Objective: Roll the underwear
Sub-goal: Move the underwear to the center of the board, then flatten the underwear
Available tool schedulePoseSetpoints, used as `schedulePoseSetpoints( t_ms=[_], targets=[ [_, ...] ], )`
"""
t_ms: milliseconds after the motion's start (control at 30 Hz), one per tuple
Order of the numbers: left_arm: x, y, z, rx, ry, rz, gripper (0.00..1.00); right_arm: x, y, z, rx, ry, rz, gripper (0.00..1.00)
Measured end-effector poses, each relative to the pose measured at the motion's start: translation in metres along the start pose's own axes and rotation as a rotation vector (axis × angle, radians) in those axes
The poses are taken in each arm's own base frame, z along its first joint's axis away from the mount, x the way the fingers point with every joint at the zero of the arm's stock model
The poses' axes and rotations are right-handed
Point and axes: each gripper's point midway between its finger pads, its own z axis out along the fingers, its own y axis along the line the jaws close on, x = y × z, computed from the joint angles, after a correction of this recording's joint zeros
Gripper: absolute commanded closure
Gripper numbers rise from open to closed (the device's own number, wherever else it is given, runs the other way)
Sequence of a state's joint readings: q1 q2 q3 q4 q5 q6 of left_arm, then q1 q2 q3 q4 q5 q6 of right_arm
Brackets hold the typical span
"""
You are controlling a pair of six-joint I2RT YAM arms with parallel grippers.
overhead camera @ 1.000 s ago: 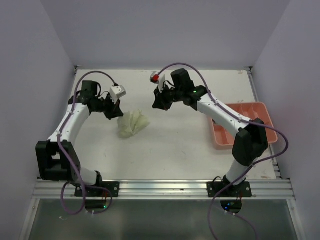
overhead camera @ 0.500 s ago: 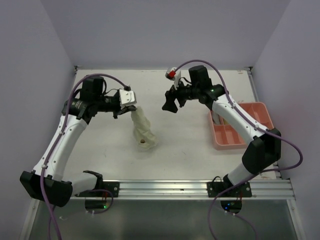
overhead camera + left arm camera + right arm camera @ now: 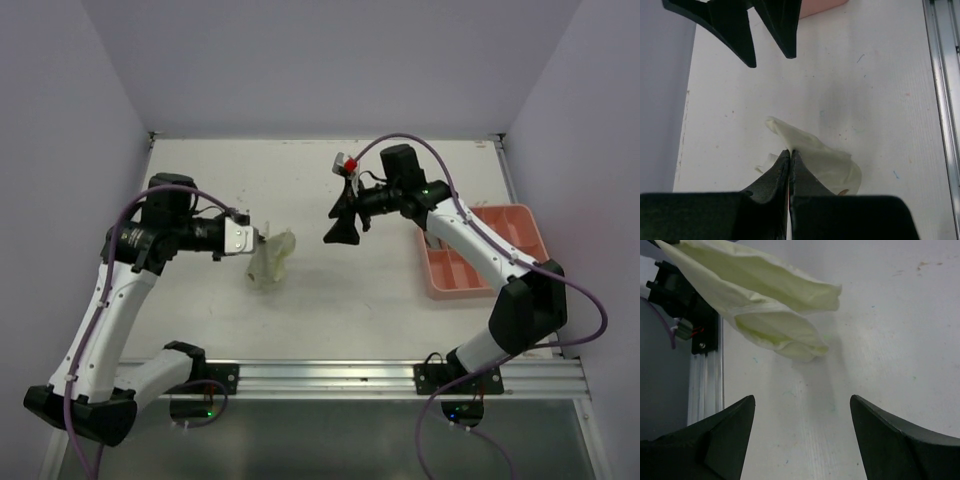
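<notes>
The left gripper (image 3: 790,155), fingers fully closed, is dangling the pale underwear (image 3: 272,258) by an edge over the table (image 3: 380,295) so it hangs loose. The right gripper (image 3: 338,224) is gaping wide and empty nearby, likely awaiting another edge.

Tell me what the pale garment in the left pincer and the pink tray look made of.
The garment: thin soft cloth, matte; it droops in limp folds. The tray: probably moulded plastic, smooth, with rigid straight dividers; finish too small to judge.
</notes>
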State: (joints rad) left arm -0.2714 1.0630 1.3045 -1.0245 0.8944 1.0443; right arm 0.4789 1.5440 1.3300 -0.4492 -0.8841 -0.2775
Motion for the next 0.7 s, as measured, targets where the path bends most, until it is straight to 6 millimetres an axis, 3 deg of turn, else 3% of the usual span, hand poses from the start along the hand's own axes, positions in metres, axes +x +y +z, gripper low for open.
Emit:
schedulePoseSetpoints(
  t_ms=[100, 267, 400, 500, 600, 633, 667, 700],
  targets=[
    [0.008, -0.014, -0.001, 0.014, 0.008, 0.075, 1.00, -0.003, 0.020, 0.012, -0.074, 0.002, -0.061, 0.18],
    [0.017, -0.014, 0.005, 0.038, 0.015, 0.146, 1.00, -0.022, 0.060, 0.046, -0.188, 0.009, -0.228, 0.17],
    [0.017, -0.012, 0.005, 0.038, 0.014, 0.190, 1.00, -0.031, 0.059, 0.059, -0.210, 0.010, -0.333, 0.16],
    [0.016, -0.012, 0.005, 0.036, 0.012, 0.219, 1.00, -0.030, 0.053, 0.068, -0.222, 0.041, -0.406, 0.16],
    [0.017, -0.013, 0.005, 0.037, 0.011, 0.234, 1.00, -0.025, 0.059, 0.080, -0.264, 0.076, -0.478, 0.19],
    [0.017, -0.013, 0.006, 0.036, 0.010, 0.237, 1.00, -0.022, 0.065, 0.085, -0.286, 0.089, -0.498, 0.22],
    [0.017, -0.012, 0.006, 0.033, 0.009, 0.241, 1.00, -0.018, 0.071, 0.089, -0.308, 0.100, -0.516, 0.42],
    [0.017, -0.012, 0.006, 0.028, 0.008, 0.246, 1.00, -0.015, 0.075, 0.092, -0.324, 0.107, -0.534, 0.56]
  ],
)
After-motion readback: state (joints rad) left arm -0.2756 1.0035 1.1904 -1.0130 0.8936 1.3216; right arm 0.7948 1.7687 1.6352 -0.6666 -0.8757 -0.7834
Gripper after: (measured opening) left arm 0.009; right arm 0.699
